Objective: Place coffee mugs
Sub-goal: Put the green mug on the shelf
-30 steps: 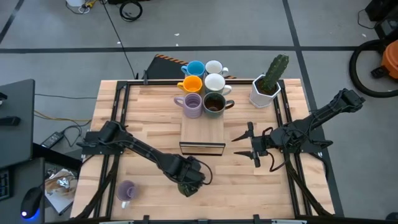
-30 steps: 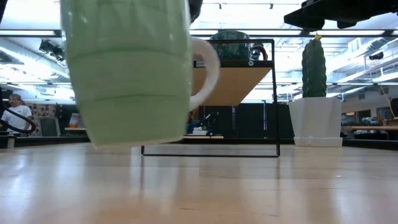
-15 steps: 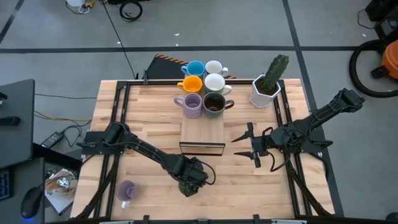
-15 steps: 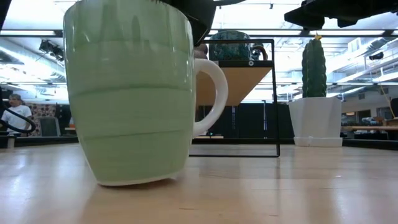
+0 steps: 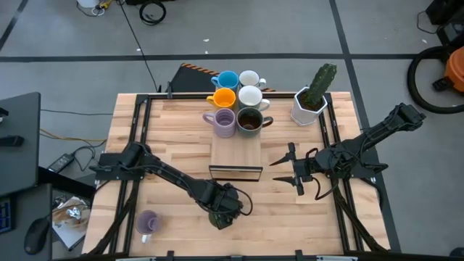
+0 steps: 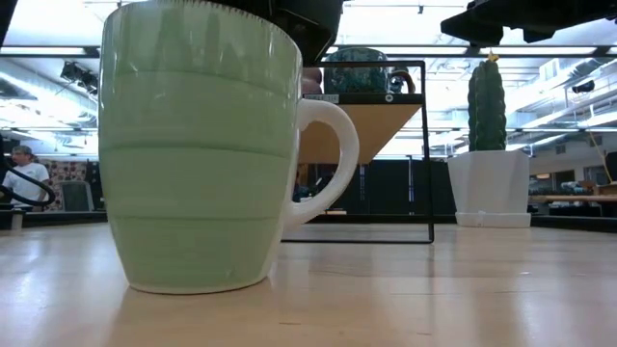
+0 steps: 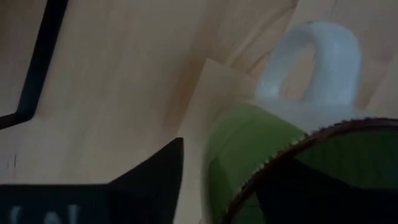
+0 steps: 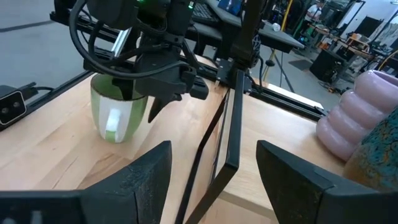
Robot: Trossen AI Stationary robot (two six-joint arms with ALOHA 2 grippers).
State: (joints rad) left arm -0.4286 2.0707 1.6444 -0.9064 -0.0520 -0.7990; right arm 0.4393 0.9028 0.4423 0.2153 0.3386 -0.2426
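A pale green mug (image 6: 193,164) with a white handle (image 7: 314,59) stands upright with its base on the table near the front edge, centre. My left gripper (image 5: 223,209) is right over it, pointing down and open. One finger (image 7: 152,180) stands outside the mug's wall with a gap to it; the other reaches into the mug's mouth. My right gripper (image 5: 293,174) hovers open at the table's right, holding nothing. Several mugs, light blue (image 5: 228,80), orange (image 5: 223,98), two white, lavender (image 5: 224,122) and dark teal (image 5: 249,120), stand on the wooden shelf (image 5: 235,154). Another lavender mug (image 5: 147,222) is at the front left.
A white hexagonal pot with a green cactus (image 5: 312,101) stands at the back right. The shelf's black wire frame (image 6: 424,154) rises behind the green mug. Bare wood lies between the shelf's front and the green mug.
The green mug has come down with my left gripper. It hung tilted just above the wood, then touched with one edge of its base, and now stands flat and upright. Its handle has swung slightly toward the table's right.
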